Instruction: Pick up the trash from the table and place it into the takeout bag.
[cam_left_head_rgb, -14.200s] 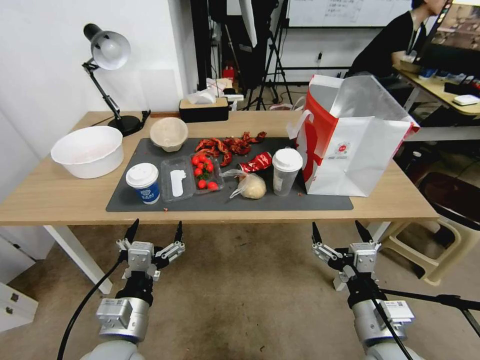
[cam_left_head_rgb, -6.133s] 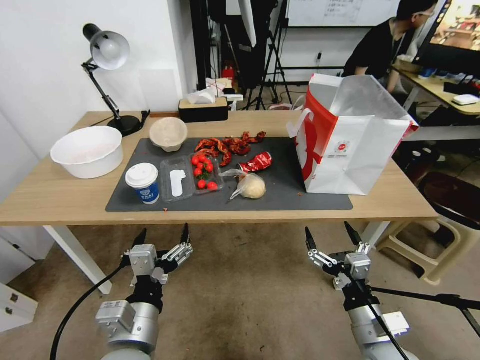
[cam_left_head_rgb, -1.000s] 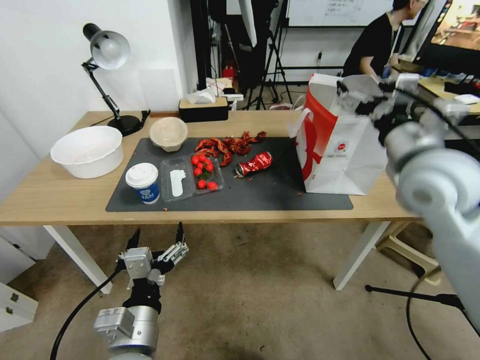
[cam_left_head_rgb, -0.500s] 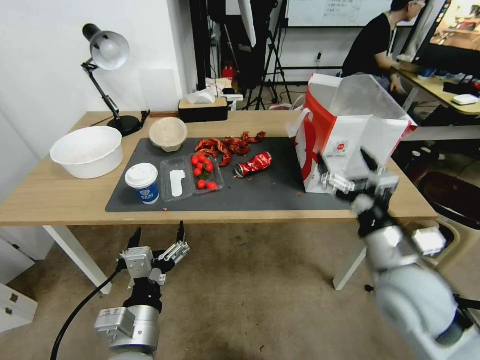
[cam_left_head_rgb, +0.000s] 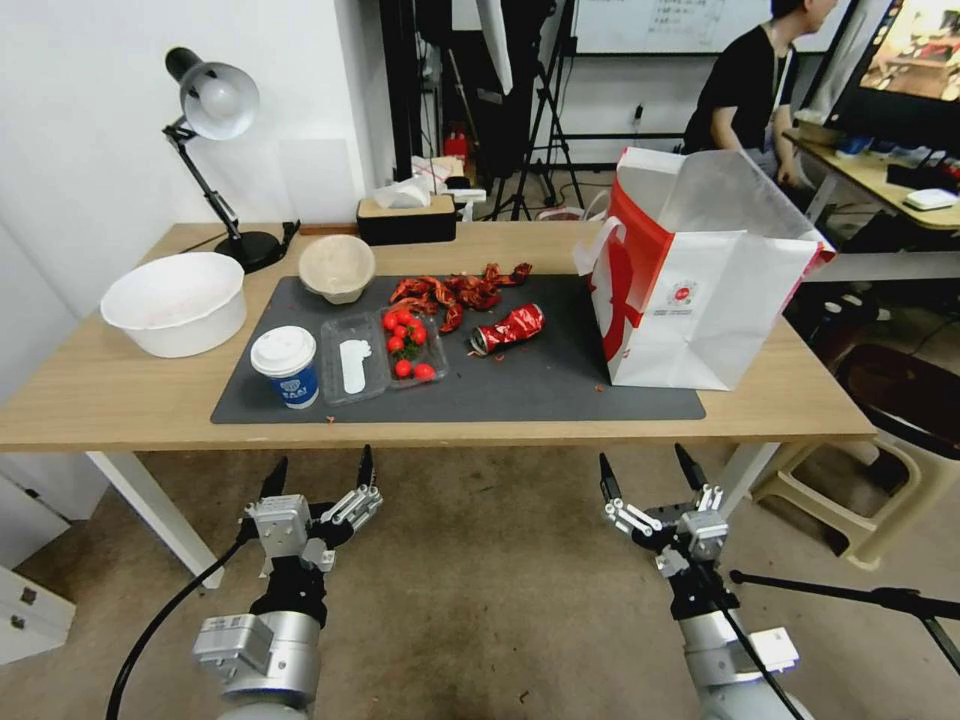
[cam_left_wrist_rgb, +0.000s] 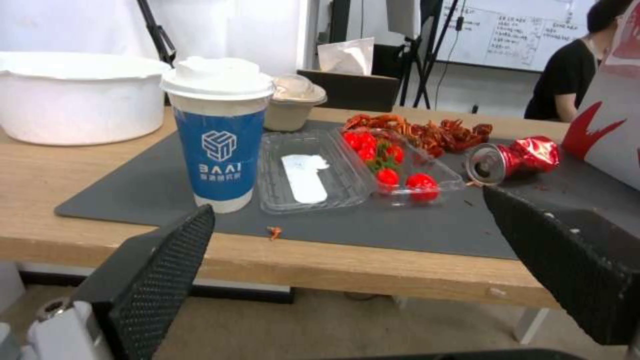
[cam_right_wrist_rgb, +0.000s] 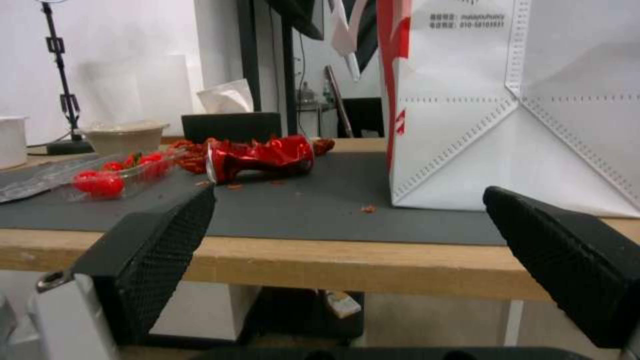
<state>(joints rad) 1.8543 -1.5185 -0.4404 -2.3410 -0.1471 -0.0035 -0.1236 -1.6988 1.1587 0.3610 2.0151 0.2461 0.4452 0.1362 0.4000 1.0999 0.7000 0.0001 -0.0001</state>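
Long light-wood table (cam_left_head_rgb: 120, 400) under a dark grey mat (cam_left_head_rgb: 540, 385), cluttered office behind. Remaining trash on the mat: blue-and-white paper cup (cam_left_head_rgb: 285, 366) near the front edge, left of a clear clamshell tray (cam_left_head_rgb: 385, 355) of small red tomatoes; crumpled red wrapper (cam_left_head_rgb: 510, 327), really a crushed can by its round metal end, lying mid-mat; beige pulp bowl (cam_left_head_rgb: 337, 267) toward the back, just beside a scatter of red shells (cam_left_head_rgb: 455, 290). Probably light, all three: cup stiff enough for a grip round the waist though easily tipped; can dented, slippery, likely to roll, best taken across its short width; bowl thin, best pinched at the rim. Takeout bag (cam_left_head_rgb: 700, 300) upright at the mat's right end, mouth open. Large white plastic bowl (cam_left_head_rgb: 175, 302) off the mat to the left. Left gripper (cam_left_head_rgb: 318, 478) and right gripper (cam_left_head_rgb: 648, 475) both just short of the table's front edge, fingers spread wide, holding nothing. From the left wrist, cup logo (cam_left_wrist_rgb: 219, 145) and can mouth (cam_left_wrist_rgb: 485, 162) plain to read; from the right wrist, bag seams (cam_right_wrist_rgb: 467, 145) and crumbs on the mat.
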